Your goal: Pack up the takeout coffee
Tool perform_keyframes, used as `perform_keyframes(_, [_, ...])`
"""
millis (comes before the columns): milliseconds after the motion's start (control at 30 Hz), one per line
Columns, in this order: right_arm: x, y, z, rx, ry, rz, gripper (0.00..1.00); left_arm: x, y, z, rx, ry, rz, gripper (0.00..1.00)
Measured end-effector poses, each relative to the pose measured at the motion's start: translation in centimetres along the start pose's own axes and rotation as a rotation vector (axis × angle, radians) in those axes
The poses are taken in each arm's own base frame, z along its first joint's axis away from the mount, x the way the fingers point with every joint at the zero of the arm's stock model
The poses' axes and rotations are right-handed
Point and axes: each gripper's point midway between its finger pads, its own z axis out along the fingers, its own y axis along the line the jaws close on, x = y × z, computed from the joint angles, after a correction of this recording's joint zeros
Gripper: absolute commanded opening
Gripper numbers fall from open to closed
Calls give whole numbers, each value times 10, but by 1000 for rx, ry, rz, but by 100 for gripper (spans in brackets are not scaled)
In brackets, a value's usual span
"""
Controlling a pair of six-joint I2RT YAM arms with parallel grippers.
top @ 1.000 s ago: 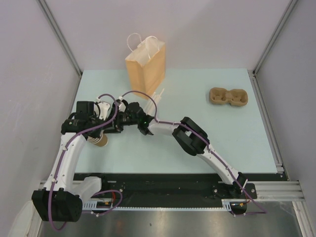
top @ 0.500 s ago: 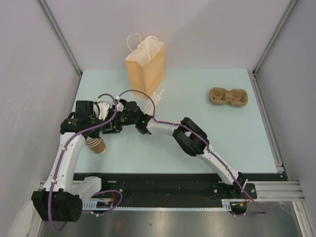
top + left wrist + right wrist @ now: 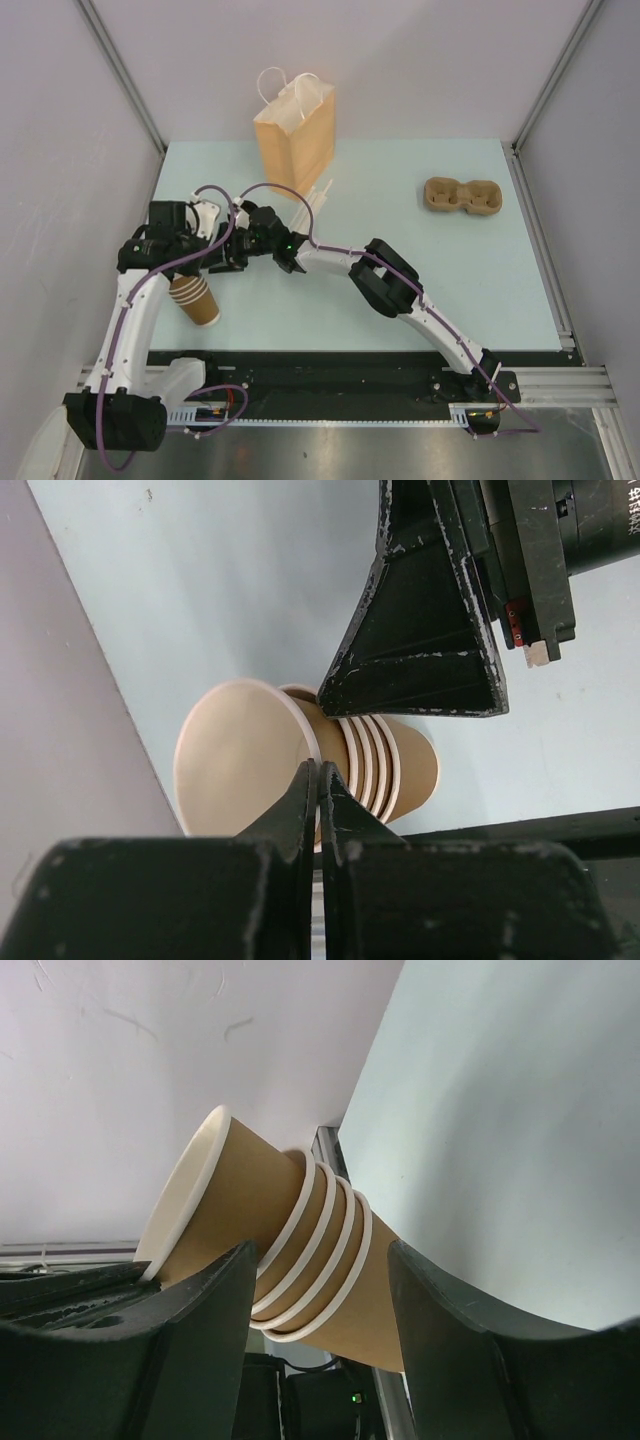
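L gripper [image 3: 318, 780] pinched shut on rim of top paper cup [image 3: 240, 755], part-drawn from nested stack [image 3: 350, 1300], over table [image 3: 450, 280] near-left. Axis tilted, mouth toward L. R gripper [image 3: 320, 1250] straddles stack; clamped or not, can't tell.

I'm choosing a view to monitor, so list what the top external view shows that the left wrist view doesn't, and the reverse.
Only the top external: the paper bag standing at the back, the cup carrier at the right, and both whole arms. Only the left wrist: the left gripper shut on the rim of the top cup. Both: the stack of nested cups, tilted, with the right gripper beside it.
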Motion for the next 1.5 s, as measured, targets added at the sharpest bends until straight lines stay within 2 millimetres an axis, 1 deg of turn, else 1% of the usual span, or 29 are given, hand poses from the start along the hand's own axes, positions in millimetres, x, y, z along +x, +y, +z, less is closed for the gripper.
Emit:
perform_keyframes(133, [0,2,0,-10,-2,-6,61,0,0,-3,1,-7,0,0])
perform_keyframes(333, [2,7,-1,-46,6,-25,65,-1,-2,-16,9,-25,-1,0])
perform_keyframes(533, [14,2,-6,-57,31,-19,67,10,-8,-28,28,-23,0,0])
perform_keyframes(733, [18,9,-11,-73,44,-27,69,22,-14,-38,42,-8,0,0])
perform_keyframes(833, [18,15,-12,-85,46,-36,70,23,-14,-43,44,-1,1,0])
perform_keyframes(933, [17,21,-14,-97,48,-44,71,16,-10,-53,38,-18,0,0])
perform_keyframes(1100, [15,32,-17,-111,46,-60,72,-6,-1,-72,15,-73,-2,0])
perform_keyframes(1267, [8,41,-24,-120,35,-70,74,-22,7,-87,2,-106,-3,0])
perform_keyframes(1400, [-4,43,-31,-124,19,-76,74,-36,13,-99,-7,-133,0,0])
perform_keyframes(1500, [-17,42,-40,-119,-2,-76,74,-52,19,-109,-13,-167,12,0])
